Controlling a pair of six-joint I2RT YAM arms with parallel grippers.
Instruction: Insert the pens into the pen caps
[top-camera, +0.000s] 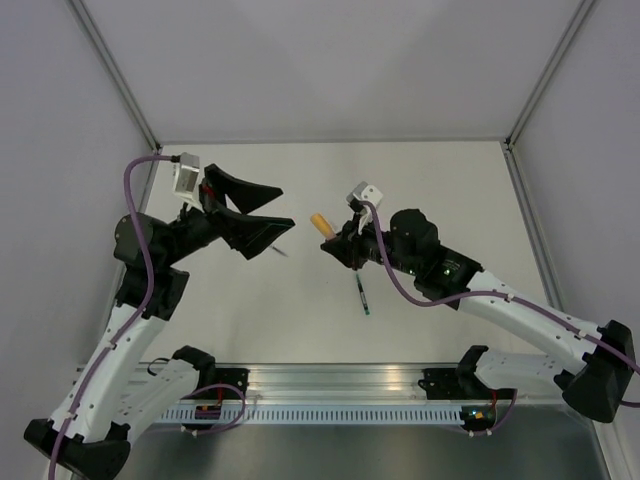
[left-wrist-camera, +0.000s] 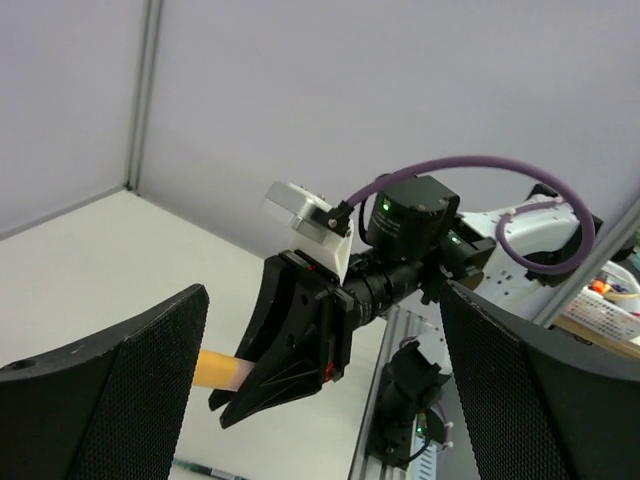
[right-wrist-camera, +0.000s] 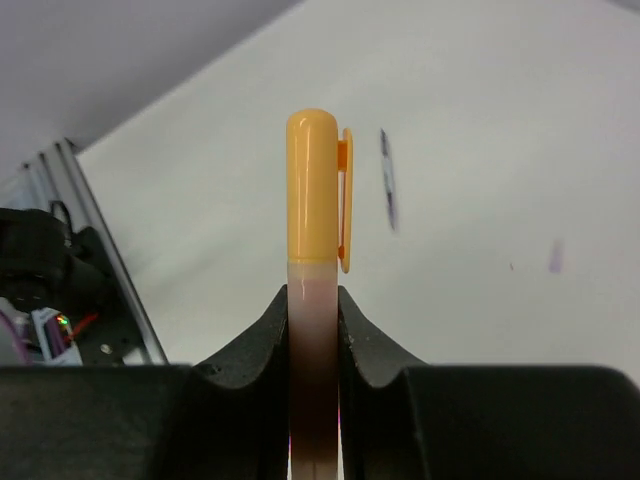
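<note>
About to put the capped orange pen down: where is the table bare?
Bare: the far strip of the table along the back wall, and the near stretch by the rail, left of the dark pen. Crowded: the middle, where the open left gripper faces the right gripper holding the orange pen.

Glossy orange plastic cap (right-wrist-camera: 313, 185), smooth pale pen (right-wrist-camera: 313, 340); matt black mesh-textured left finger pads (left-wrist-camera: 150, 385)

Top camera: high at near edge, looking down over whole desk (top-camera: 450, 180). Left wrist: faces across at right claw (left-wrist-camera: 240, 392). Right wrist: close on orange pen (right-wrist-camera: 313, 300), seen in all three
</note>
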